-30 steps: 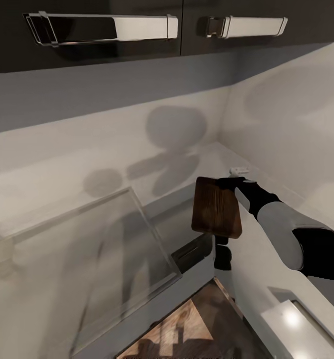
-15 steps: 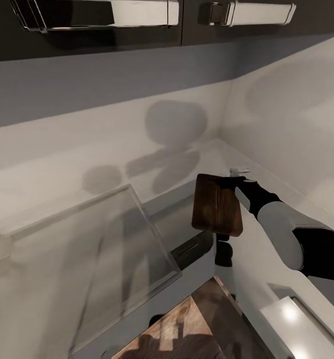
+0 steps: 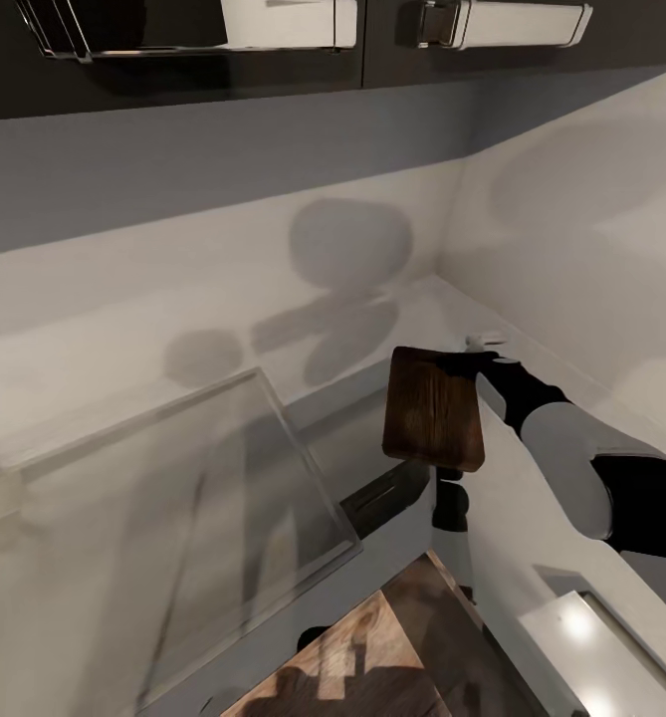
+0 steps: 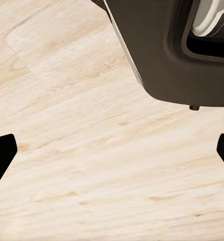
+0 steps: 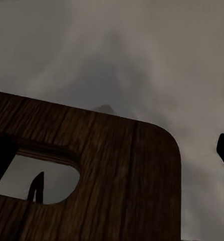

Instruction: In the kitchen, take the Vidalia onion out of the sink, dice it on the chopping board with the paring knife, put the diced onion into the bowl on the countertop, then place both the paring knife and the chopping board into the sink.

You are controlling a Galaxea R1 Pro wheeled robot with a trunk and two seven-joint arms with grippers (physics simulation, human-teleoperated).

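The dark brown chopping board (image 3: 434,408) rests on the grey countertop (image 3: 94,349) near the corner, and my right gripper (image 3: 469,363) is open at its far end. The right wrist view shows the board (image 5: 122,170) up close with its hole, with the right gripper (image 5: 112,160) around that end. My left gripper (image 4: 112,153) is open over pale wood floor, with nothing between its fingers. The onion, knife, bowl and sink are out of view.
Dark upper cabinets (image 3: 173,70) with bar handles (image 3: 502,22) run overhead. A translucent glassy panel (image 3: 173,498) lies at the lower left. Walls meet in a corner behind the board. A white block (image 3: 591,637) sits at the lower right, and wood floor (image 3: 372,657) shows below.
The whole head view has shifted a little, with the cabinet handles now higher in the picture. The right arm and the board have stayed almost in place.
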